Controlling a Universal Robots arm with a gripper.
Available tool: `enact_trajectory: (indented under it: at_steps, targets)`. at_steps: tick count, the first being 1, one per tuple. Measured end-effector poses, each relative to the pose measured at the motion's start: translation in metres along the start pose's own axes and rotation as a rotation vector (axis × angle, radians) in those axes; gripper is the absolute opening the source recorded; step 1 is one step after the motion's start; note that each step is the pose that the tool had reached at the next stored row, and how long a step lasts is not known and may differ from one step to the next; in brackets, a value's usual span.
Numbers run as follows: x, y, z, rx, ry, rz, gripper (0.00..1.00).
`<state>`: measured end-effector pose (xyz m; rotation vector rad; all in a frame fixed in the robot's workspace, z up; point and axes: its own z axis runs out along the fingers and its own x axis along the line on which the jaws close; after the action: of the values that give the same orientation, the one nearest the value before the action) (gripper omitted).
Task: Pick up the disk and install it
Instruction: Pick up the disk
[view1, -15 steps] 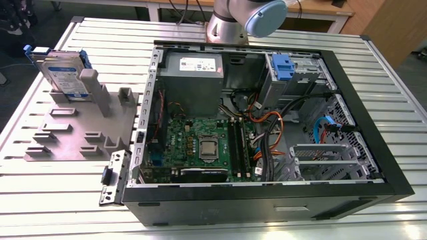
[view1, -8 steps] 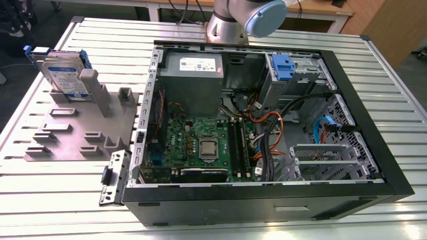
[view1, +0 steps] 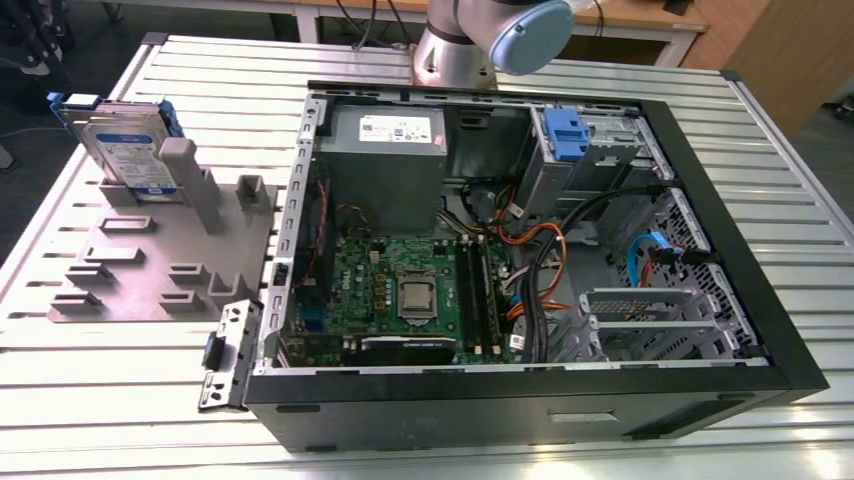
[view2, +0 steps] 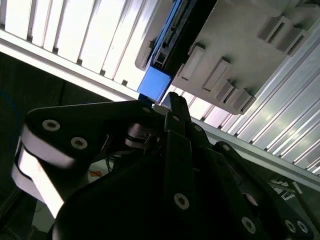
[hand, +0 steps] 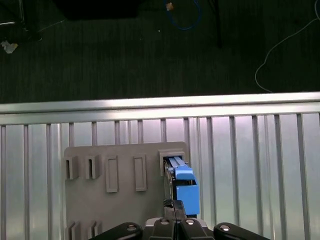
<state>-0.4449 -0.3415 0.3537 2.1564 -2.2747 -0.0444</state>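
Note:
The disk (view1: 127, 140) is a silver drive with a white-and-blue label and a blue frame. It stands on edge in a slot at the far end of the grey slotted tray (view1: 147, 270), at the exterior view's left. In the first wrist view the disk (hand: 182, 180) shows edge-on in the tray (hand: 120, 205), with my gripper (hand: 174, 206) above its near end, fingers together and nothing between them. In the second wrist view the gripper (view2: 172, 100) points at the disk's blue end (view2: 155, 85) beside the tray (view2: 235, 45).
An open black computer case (view1: 534, 390) lies on the slatted metal table (view1: 801, 180), at the exterior view's right of the tray. Inside are a motherboard (view1: 400, 290), a grey power supply box (view1: 387, 150), cables and a drive bay with a blue latch (view1: 567, 135). The arm's base (view1: 454, 50) stands behind the case.

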Motion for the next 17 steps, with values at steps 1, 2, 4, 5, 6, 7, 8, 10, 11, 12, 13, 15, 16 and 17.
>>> enact_trajectory:
  at_steps: [1, 2, 4, 5, 6, 7, 8, 10, 11, 12, 13, 15, 16, 17]
  targets:
    - [0.0, 0.0, 0.0001, 0.0001, -0.0001, 0.0, 0.11]
    - [0.0, 0.0, 0.0001, 0.0002, -0.0001, -0.001, 0.11]
    - [0.0, 0.0, 0.0001, 0.0002, -0.0001, -0.001, 0.11]
    - [0.0, 0.0, 0.0001, 0.0002, -0.0001, -0.001, 0.11]
    - [0.0, 0.0, 0.0001, 0.0002, -0.0001, -0.001, 0.11]
    - [0.0, 0.0, 0.0001, 0.0001, -0.0001, -0.001, 0.11]
    - [0.0, 0.0, 0.0001, 0.0002, -0.0001, -0.001, 0.11]
    - [0.0, 0.0, 0.0001, 0.0002, -0.0001, -0.002, 0.11]
    - [0.0, 0.0, 0.0001, 0.0002, -0.0001, -0.002, 0.11]
    - [0.0, 0.0, 0.0001, 0.0001, 0.0, -0.002, 0.11]
    - [0.0, 0.0, 0.0001, 0.0001, 0.0, -0.002, 0.11]
    - [0.0, 0.0, 0.0001, 0.0001, -0.0001, -0.002, 0.18]
    - [0.0, 0.0, 0.0001, 0.0001, 0.0, -0.002, 0.18]
    - [0.0, 0.0, 0.0001, 0.0001, 0.0, -0.002, 0.18]
